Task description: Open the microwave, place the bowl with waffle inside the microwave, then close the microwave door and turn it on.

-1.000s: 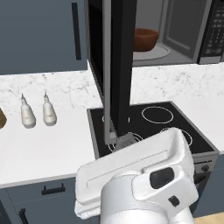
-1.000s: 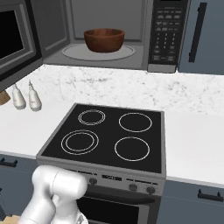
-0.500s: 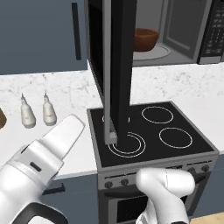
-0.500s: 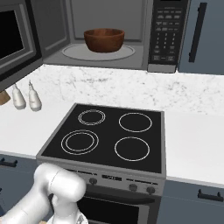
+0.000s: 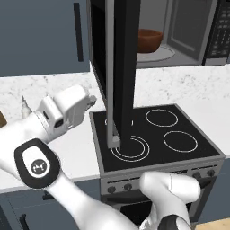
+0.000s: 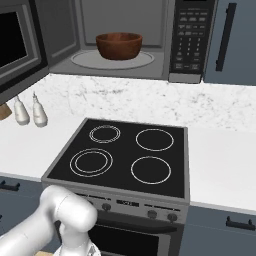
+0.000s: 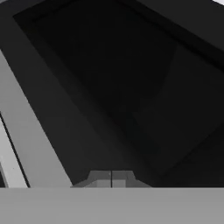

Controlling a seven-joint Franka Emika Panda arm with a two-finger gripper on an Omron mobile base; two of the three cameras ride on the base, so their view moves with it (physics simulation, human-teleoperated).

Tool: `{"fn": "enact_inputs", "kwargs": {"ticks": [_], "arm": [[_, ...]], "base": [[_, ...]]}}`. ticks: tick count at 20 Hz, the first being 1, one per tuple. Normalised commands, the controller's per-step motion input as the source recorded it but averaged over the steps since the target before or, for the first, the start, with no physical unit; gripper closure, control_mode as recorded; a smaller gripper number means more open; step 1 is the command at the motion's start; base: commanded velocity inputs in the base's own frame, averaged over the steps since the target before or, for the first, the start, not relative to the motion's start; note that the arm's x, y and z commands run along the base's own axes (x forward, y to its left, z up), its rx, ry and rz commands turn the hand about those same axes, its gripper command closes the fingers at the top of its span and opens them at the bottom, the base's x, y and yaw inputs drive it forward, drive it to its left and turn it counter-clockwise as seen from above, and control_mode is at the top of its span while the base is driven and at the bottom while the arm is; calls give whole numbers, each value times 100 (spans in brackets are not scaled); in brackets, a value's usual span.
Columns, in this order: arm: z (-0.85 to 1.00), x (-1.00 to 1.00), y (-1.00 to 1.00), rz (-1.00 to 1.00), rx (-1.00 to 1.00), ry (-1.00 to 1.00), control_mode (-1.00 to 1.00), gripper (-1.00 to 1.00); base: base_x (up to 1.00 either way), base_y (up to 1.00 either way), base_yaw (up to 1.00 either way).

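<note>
White marble counter (image 6: 125, 102): runs under the wall cabinets, left to right, and carries everything below.
Shakers (image 6: 29, 111): two small pale bottles, side by side at the far left of the counter, well apart from the work; in the left base view the arm hides most of them.
Arm: white, bent round to the left of the swung-out door in the left base view, its hand end turned toward the door's outer face, which would suit a push to shut it.
Gripper (image 7: 111, 179): one, fingertips pressed together with no gap, holding nothing; dark glass and a black frame sit right before it in the hand view, probably the door's window, though that view is too dim to be sure they touch.
Microwave door (image 5: 120, 67): one, wide open, seen edge-on in the left base view, projecting out over the stove; it has to swing back before the oven can run.
Stovetop (image 6: 125, 156): one black glass top with four white ring burners, directly below the microwave; it plays no part here.
Microwave (image 6: 116, 25): one, mounted above the counter, grey cavity exposed.
Bowl with waffle (image 6: 119, 45): one reddish-brown bowl, already on the round glass turntable, centred so the door can clear it; the waffle lies below the rim and cannot be seen.
Keypad (image 6: 188, 35): one panel at the microwave's right edge, untouched until the door is shut.
Cabinet handles: several dark bars, at left and right (image 6: 223, 37).
</note>
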Motion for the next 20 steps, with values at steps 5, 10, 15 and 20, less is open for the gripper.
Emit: {"fn": "enact_inputs", "kwargs": {"ticks": [5,10,15,20], "arm": [[13,60,-100,-9,4,5,-100,100],[8,54,-100,-1,7,1,-100,100],[14,98,-98,5,18,1,-100,100],[42,100,-91,25,27,1,-100,100]], "base": [[0,0,0],[0,0,0],[0,0,0],[0,0,0]]}}
